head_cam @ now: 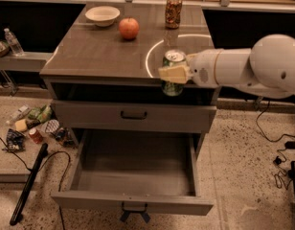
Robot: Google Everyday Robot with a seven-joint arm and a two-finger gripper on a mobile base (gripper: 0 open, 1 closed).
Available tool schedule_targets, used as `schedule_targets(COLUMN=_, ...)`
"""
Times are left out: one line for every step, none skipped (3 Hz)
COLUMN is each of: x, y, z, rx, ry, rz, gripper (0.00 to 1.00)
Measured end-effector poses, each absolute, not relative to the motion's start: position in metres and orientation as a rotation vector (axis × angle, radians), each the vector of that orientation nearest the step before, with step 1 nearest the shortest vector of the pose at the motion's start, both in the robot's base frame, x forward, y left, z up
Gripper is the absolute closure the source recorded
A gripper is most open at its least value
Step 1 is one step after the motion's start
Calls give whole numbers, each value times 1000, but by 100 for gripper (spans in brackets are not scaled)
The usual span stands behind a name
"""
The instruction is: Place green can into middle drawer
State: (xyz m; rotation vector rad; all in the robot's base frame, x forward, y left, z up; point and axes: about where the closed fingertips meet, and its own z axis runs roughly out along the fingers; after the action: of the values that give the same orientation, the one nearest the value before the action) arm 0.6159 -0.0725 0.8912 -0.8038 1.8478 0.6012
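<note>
My gripper (pixel 173 74) is shut on the green can (pixel 174 86), whose silver lid shows above the pale fingers (pixel 172 73). The can hangs upright in the air just in front of the cabinet's top front edge, right of centre. The middle drawer (pixel 133 202) is pulled wide open below, its deep grey box empty and its dark handle hanging under the front panel. The can is above the drawer's back right part, well above its floor. My white arm comes in from the right.
On the cabinet top (pixel 99 51) stand a white bowl (pixel 102 15), a red apple (pixel 129 28) and a taller orange-brown can (pixel 173 12). The shut upper drawer front (pixel 134 115) has a black bar handle. Litter (pixel 32 124) and a black pole (pixel 28 186) lie on the floor at left.
</note>
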Motion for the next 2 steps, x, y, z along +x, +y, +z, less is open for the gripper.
schedule_targets(x=569, y=-70, z=868, rx=-806, ry=1826, rz=663, gripper=100)
schedule_targets(x=559, y=-76, z=867, rx=-798, ry=1821, rz=660, gripper=100)
